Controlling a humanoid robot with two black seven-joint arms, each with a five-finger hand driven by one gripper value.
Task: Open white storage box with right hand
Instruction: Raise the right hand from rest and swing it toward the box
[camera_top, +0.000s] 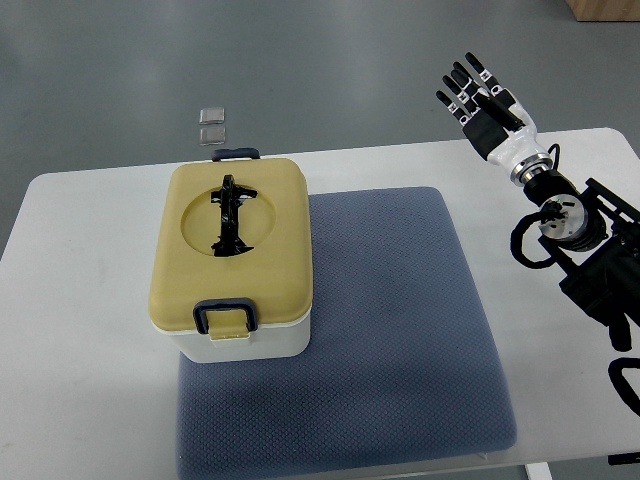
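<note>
A white storage box (250, 343) with a tan lid (233, 250) stands on the left part of a blue-grey mat (400, 330). A black handle (231, 216) lies folded in the lid's round recess. Dark latches sit at the near edge (226, 317) and the far edge (237, 154); the lid is down. My right hand (478, 92) hovers at the table's far right corner, well right of the box, fingers spread and holding nothing. Its arm (580, 240) comes in from the right edge. The left arm does not show.
The white table (80, 330) carries the mat. Two small clear squares (211, 124) lie on the grey floor beyond the table's far edge.
</note>
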